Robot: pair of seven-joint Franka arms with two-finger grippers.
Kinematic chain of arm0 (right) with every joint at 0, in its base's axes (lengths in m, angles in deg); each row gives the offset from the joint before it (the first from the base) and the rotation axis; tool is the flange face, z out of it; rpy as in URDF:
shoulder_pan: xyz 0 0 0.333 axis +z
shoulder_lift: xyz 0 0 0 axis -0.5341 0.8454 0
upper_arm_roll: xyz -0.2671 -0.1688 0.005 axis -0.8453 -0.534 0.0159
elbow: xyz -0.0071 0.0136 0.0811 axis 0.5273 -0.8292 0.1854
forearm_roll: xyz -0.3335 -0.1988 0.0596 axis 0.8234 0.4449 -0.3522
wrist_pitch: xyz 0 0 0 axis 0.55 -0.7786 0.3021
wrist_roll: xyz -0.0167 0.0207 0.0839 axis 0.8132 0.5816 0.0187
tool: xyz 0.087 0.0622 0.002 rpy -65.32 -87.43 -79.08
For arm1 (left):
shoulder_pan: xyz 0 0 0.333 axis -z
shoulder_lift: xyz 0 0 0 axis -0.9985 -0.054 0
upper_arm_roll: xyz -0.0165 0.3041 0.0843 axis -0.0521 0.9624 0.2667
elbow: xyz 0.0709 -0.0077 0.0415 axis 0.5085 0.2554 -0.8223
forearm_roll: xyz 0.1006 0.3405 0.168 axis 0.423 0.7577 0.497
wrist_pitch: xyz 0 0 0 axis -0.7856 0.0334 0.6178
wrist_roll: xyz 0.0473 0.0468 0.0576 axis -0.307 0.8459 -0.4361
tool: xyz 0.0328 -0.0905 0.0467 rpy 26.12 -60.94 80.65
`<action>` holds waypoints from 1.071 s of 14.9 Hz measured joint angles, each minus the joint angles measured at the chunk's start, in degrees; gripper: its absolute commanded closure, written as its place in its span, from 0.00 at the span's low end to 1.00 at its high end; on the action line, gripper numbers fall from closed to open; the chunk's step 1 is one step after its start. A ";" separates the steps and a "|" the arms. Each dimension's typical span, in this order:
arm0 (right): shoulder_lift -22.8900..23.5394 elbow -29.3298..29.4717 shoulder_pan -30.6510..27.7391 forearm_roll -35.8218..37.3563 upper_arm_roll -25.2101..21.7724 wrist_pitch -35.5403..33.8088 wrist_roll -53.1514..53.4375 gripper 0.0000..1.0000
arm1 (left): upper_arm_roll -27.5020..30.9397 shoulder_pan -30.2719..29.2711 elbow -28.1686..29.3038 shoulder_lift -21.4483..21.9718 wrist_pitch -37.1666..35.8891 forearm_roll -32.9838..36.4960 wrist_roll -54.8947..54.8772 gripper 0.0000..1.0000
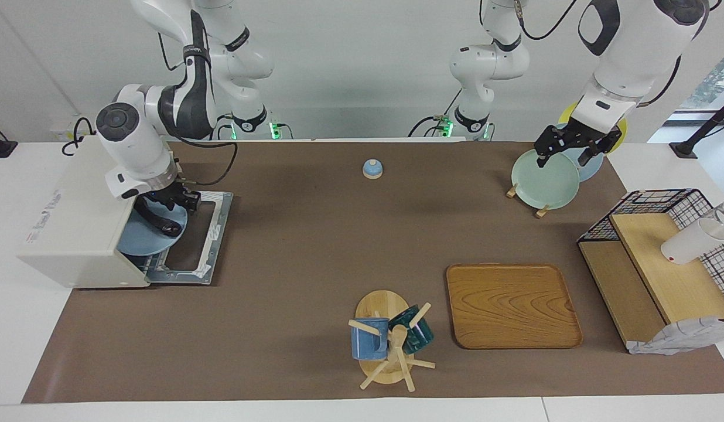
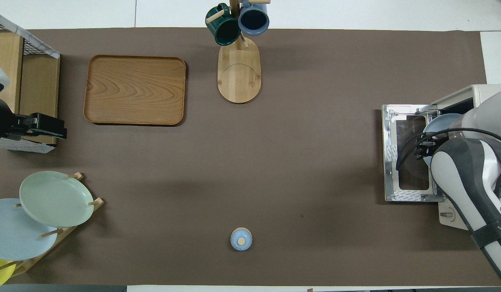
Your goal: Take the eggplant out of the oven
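Observation:
The white oven stands at the right arm's end of the table, its door folded down flat. A blue plate sticks out of its mouth, and the dark eggplant lies on it. My right gripper hangs open just over the eggplant's end nearer the robots; contact cannot be made out. From overhead, the right arm hides the eggplant. My left gripper waits open by the wire shelf.
A green plate leans in the rack off to the side of the left gripper. A small blue bell sits mid-table near the robots. The wooden tray, the mug tree and the wire shelf lie farther out.

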 measured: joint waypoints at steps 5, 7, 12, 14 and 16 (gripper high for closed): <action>-0.43 -3.82 -0.13 0.01 -0.02 6.22 -5.17 0.46 | 0.01 -0.03 0.00 0.00 0.00 0.00 0.00 0.00; -0.58 -4.59 -0.28 0.02 -0.03 7.24 -7.28 0.50 | 0.01 -0.03 0.00 0.00 0.00 0.00 0.00 0.00; -1.39 -7.47 -1.88 0.02 -0.06 11.01 -13.60 0.89 | 0.01 -0.03 0.00 0.00 0.01 0.00 0.00 0.00; -1.83 -8.08 -1.91 0.03 0.02 11.39 -14.45 1.00 | 0.01 -0.03 0.00 0.00 0.01 0.00 0.00 0.00; -2.18 -8.32 -1.89 0.08 0.09 11.41 -14.55 1.00 | 0.01 -0.03 0.00 0.00 0.02 0.00 0.00 0.00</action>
